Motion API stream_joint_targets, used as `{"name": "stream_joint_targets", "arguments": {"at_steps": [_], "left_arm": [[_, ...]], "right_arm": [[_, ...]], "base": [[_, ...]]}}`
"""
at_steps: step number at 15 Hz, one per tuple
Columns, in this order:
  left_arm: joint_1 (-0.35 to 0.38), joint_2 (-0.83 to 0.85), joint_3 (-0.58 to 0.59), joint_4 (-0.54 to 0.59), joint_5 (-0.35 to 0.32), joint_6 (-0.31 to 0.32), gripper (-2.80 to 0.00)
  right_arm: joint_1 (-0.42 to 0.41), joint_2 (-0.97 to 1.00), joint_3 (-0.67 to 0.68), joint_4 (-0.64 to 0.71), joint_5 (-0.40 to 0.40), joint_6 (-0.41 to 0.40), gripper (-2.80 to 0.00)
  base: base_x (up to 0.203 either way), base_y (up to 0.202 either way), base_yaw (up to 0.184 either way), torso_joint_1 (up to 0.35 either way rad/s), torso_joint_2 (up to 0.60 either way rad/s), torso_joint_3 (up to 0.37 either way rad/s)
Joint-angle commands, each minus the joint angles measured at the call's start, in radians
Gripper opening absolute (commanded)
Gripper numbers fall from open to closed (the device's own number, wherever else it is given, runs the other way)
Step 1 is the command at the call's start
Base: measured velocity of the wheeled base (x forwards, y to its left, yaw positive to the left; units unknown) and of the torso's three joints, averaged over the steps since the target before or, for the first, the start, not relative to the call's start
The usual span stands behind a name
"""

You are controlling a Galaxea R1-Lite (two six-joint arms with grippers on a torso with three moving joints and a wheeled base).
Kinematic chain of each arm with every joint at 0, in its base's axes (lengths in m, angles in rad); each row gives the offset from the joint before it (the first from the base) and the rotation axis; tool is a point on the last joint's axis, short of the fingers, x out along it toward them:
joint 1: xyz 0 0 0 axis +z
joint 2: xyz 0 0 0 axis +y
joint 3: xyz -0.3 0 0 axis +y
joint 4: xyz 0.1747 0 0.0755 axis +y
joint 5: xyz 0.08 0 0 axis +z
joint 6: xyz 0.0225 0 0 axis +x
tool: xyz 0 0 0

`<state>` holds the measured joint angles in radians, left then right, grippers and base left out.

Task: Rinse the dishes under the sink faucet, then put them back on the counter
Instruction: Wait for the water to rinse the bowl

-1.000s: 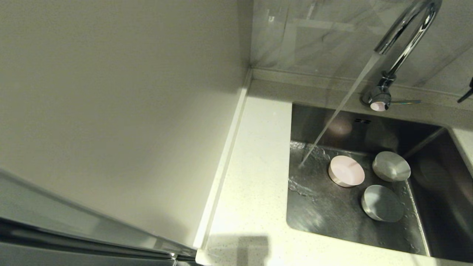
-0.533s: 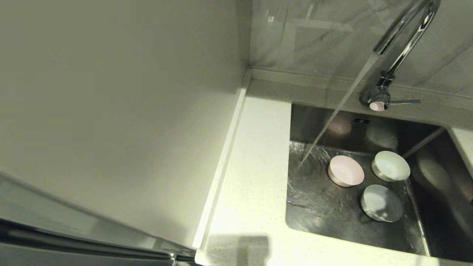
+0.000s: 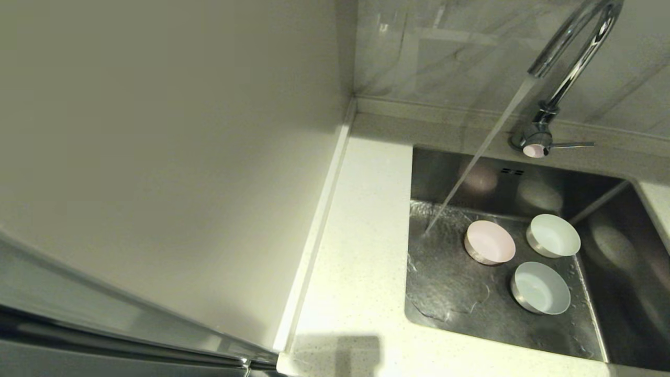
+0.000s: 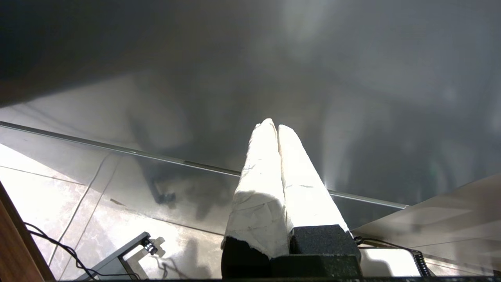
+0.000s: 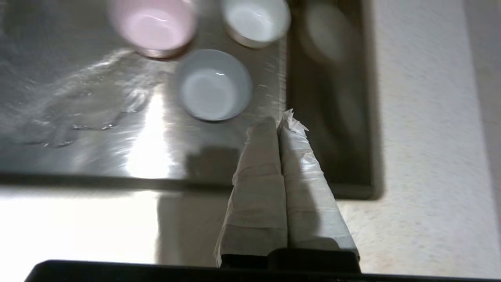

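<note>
Steel sink (image 3: 445, 293) holds 3 dishes — pink (image 3: 489, 242), white (image 3: 553, 235), blue (image 3: 540, 287) — beside the faucet (image 3: 570, 52) stream, none yet on the tabletop (image 3: 361, 235); right gripper (image 5: 280, 125) hovers pressed closed, left gripper (image 4: 274, 127) likewise, parked; wet rims risk slipping.

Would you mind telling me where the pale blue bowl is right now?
In the head view, the pale blue bowl sits upright on the sink floor, nearest the front, just in front of the pink bowl and white bowl.
</note>
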<state>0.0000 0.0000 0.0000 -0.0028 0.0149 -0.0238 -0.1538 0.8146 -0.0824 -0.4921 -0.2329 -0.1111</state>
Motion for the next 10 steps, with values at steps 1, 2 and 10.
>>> {"name": "stream_joint_targets", "arguments": {"at_steps": [1, 2, 10], "left_arm": [[0.000, -0.003, 0.000, 0.000, 0.000, -0.001, -2.80], [-0.001, -0.003, 0.000, 0.000, 0.000, -0.001, -2.80], [0.000, -0.004, 0.000, 0.000, 0.000, -0.001, -2.80]], "right_arm": [[0.071, -0.280, 0.051, 0.062, 0.022, -0.002, -2.80], [0.099, -0.363, 0.062, 0.117, 0.039, -0.001, -2.80], [0.151, -0.782, 0.080, 0.450, 0.250, -0.031, -2.80]], "base": [[0.000, 0.000, 0.000, 0.000, 0.00, 0.000], [0.000, 0.000, 0.000, 0.000, 0.00, 0.000], [0.000, 0.000, 0.000, 0.000, 0.00, 0.000]]}}
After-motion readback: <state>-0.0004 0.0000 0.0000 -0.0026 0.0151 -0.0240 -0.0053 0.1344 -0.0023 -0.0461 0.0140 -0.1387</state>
